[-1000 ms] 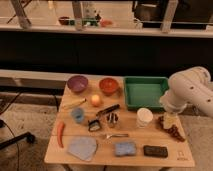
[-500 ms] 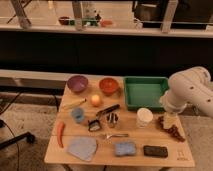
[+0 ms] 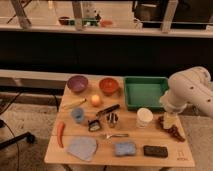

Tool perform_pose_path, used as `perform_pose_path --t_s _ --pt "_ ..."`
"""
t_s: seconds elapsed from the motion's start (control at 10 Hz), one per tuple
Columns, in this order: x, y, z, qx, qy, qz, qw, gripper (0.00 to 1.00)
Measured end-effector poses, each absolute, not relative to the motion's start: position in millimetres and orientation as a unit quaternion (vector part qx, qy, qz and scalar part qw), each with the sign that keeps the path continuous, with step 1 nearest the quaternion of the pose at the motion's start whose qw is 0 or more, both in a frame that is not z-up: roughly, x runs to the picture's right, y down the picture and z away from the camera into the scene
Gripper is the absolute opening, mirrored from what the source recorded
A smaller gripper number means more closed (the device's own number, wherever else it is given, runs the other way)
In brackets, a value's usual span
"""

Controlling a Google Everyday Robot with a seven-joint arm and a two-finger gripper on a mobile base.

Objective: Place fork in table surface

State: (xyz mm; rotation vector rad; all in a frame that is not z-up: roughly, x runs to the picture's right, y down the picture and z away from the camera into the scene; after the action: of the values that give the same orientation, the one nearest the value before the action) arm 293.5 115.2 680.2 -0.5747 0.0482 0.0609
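Observation:
The fork (image 3: 116, 135), slim and silver, lies flat on the table surface (image 3: 135, 138) near the front middle, between a small metal cup (image 3: 112, 120) and a blue sponge (image 3: 124, 148). My white arm bends in over the table's right end. My gripper (image 3: 170, 120) hangs below it, well to the right of the fork, beside a white cup (image 3: 144, 118). Its jaws stand open and I see nothing in them.
A green tray (image 3: 145, 92) sits at the back right. A purple bowl (image 3: 77, 83), orange bowl (image 3: 108, 85), orange fruit (image 3: 96, 100), black-handled utensil (image 3: 107, 111), blue cup (image 3: 77, 115), red chili (image 3: 61, 134), grey-blue cloth (image 3: 82, 148) and black block (image 3: 155, 151) crowd the table.

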Motion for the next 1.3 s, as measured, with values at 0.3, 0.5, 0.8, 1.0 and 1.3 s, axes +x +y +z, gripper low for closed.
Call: perform_pose_path --t_s 0.3,0.5,0.8,1.0,1.3 --pt "293 115 680 -0.283 0.024 0.03 0.958 0.8" --pt "293 115 680 -0.283 0.024 0.03 0.958 0.8" --pt "285 123 675 -0.291 0.027 0.029 0.956 0.8" --pt "267 131 669 -0.3 0.015 0.024 0.954 0.8" --pt "242 140 660 -0.306 -0.041 0.022 0.951 0.8"
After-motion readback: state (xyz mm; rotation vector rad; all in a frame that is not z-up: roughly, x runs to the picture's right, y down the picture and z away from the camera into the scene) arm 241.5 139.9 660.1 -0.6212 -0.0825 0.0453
